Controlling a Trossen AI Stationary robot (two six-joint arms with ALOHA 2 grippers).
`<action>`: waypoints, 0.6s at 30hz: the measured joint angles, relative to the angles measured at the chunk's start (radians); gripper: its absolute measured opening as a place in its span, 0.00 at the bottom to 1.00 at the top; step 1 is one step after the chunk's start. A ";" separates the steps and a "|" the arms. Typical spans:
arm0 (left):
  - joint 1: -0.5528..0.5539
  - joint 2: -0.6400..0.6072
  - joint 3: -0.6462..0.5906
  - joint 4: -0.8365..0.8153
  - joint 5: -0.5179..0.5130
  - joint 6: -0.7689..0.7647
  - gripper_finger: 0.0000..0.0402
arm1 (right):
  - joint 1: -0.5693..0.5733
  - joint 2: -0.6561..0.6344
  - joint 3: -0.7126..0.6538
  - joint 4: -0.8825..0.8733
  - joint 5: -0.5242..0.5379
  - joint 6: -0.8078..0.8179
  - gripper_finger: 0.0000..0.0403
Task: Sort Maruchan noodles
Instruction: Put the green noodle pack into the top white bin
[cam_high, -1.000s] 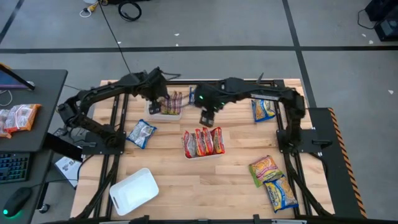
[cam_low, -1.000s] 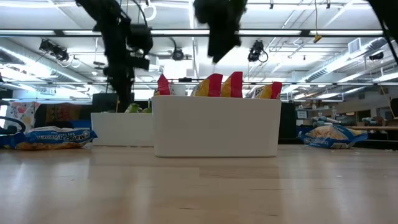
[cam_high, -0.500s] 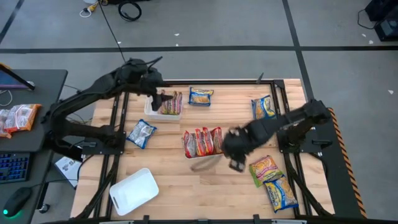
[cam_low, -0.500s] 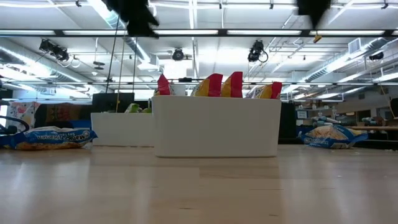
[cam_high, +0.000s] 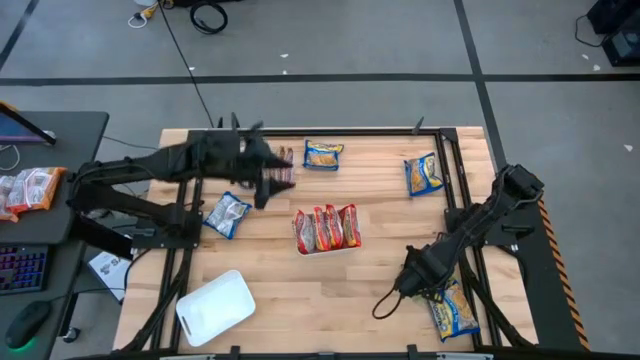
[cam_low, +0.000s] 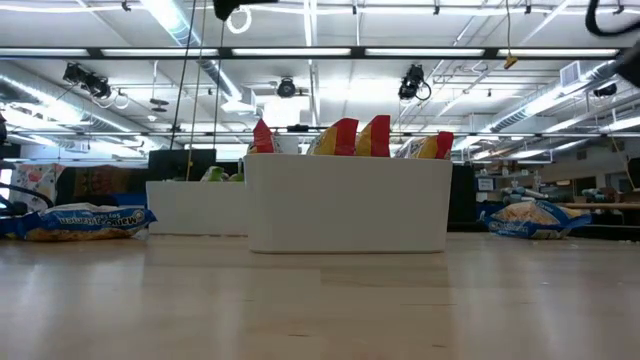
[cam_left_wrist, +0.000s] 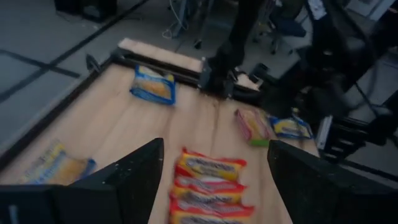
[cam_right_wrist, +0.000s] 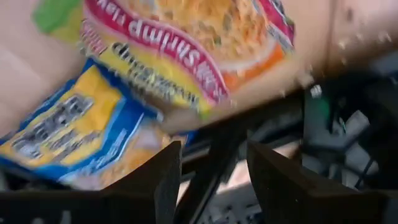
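Several red noodle packets (cam_high: 326, 228) stand on edge in a white tray (cam_low: 345, 205) at mid-table. Blue-and-yellow packets lie flat at the far side (cam_high: 323, 154), far right (cam_high: 424, 173), left (cam_high: 227, 214) and near right (cam_high: 455, 310). My right gripper (cam_high: 408, 280) hangs open, pointing steeply down, over a yellow-and-pink shrimp packet (cam_right_wrist: 186, 43) that lies beside a blue-and-yellow one (cam_right_wrist: 74, 137). My left gripper (cam_high: 268, 183) is open and nearly level, high above the far-left tray (cam_low: 195, 205), with nothing between its fingers (cam_left_wrist: 143, 168).
An empty white tray (cam_high: 215, 305) lies at the near left corner. A dark metal frame (cam_high: 470, 215) runs along the table's sides. Bare wood shows between the middle tray and the near edge. A side desk (cam_high: 40, 180) on the left holds more packets.
My right gripper has swung from above the table's far middle to the near right and gone down over the shrimp packet, tipping to point steeply down. My left gripper has risen from the far-left tray and tipped up toward level. No packet has moved.
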 joint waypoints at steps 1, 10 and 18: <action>-0.035 0.002 0.000 -0.013 -0.021 -0.031 0.72 | 0.000 0.000 -0.023 0.032 0.018 -0.015 0.46; -0.257 0.016 -0.001 -0.190 -0.178 -0.285 0.72 | -0.013 0.007 -0.130 0.423 0.221 -0.114 0.45; -0.336 0.021 -0.001 -0.188 -0.215 -0.308 0.72 | -0.003 0.009 -0.058 0.709 0.305 -0.150 0.45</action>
